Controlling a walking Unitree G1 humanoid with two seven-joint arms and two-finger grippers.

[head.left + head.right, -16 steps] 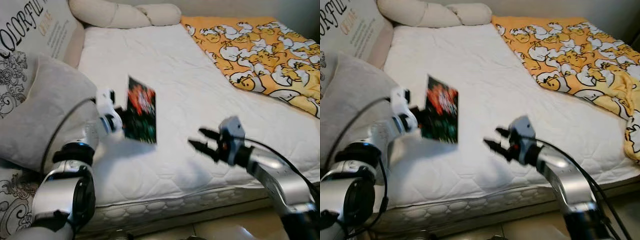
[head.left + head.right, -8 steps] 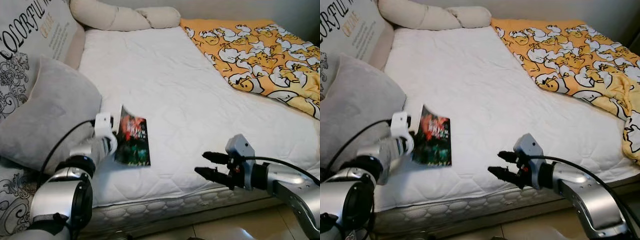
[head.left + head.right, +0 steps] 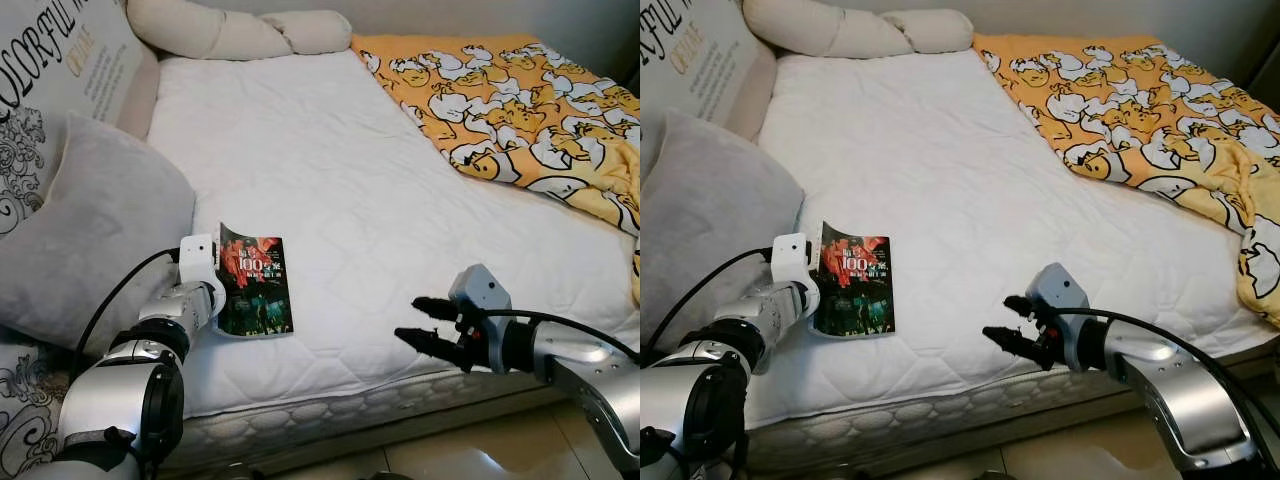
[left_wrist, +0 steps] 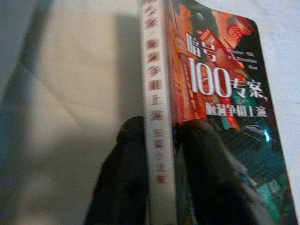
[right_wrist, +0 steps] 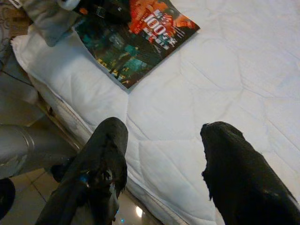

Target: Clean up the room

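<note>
Gripping a paperback book by its spine edge, the left claw is clamped on it low over the near-left part of the white mattress. The left wrist view shows one black finger on the back of the book and the other on the red-and-teal cover, with the pale spine between them. The book lies cover up and nearly flat, its far edge on the mattress; whether the spine side is fully down or held a little off the quilting I cannot tell. It sits just beside a grey pillow and near the front edge of the bed. The right claw hangs over the front edge of the mattress, well apart from the book, its two fingers spread and holding nothing; the right wrist view shows the gap between them with bare quilting beneath. Further off lie a beige bolster at the head of the bed and a yellow duck-print blanket bunched on the robot's right. The step in hand looks like handling the book as part of tidying: either lifting it off the bed or setting it down, and these pictures alone do not settle which. If it is to be carried off, the next move calls for a firm pinch near the spine so the pages do not fan open, and a lift clear of the pillow; if it is to be left, the fingers need to part and draw back along the mattress without dragging the cover.
</note>
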